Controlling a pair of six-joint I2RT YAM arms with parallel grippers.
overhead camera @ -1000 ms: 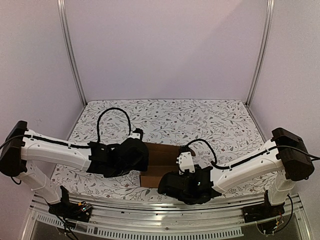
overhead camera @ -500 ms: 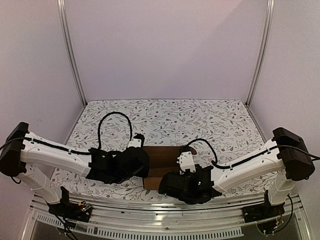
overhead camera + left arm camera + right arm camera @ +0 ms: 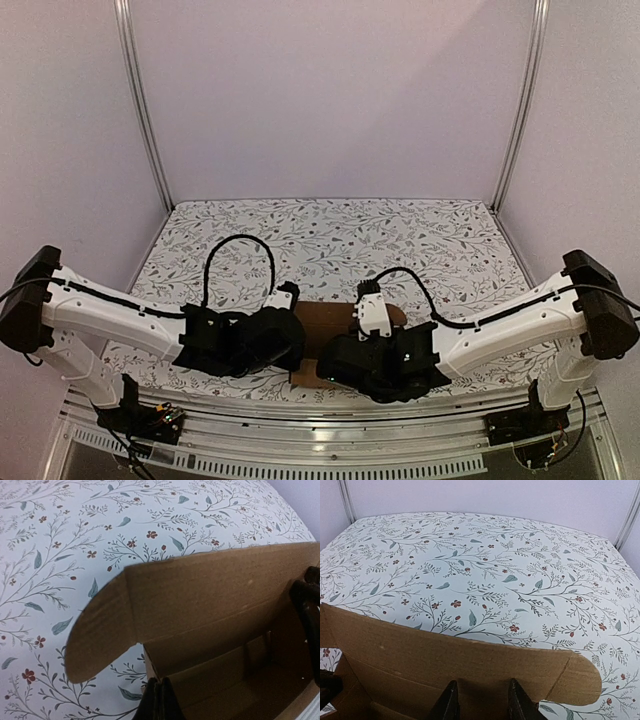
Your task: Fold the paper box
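Pinching paper box (image 3: 200, 595) wall, left tool (image 3: 159, 685) closed, right tool (image 3: 482, 684) partly open, fingers astride box edge.

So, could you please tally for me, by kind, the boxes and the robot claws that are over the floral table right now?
Paper box: 1
Claws: 2 (left claw, right claw)
Total: 3

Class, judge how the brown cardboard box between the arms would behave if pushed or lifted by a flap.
The paper box looks thin and hollow, so probably light and easily slid. Its rounded flap hinges on a crease, so lifting there would likely bend it. Open-topped, it may buckle if squeezed.
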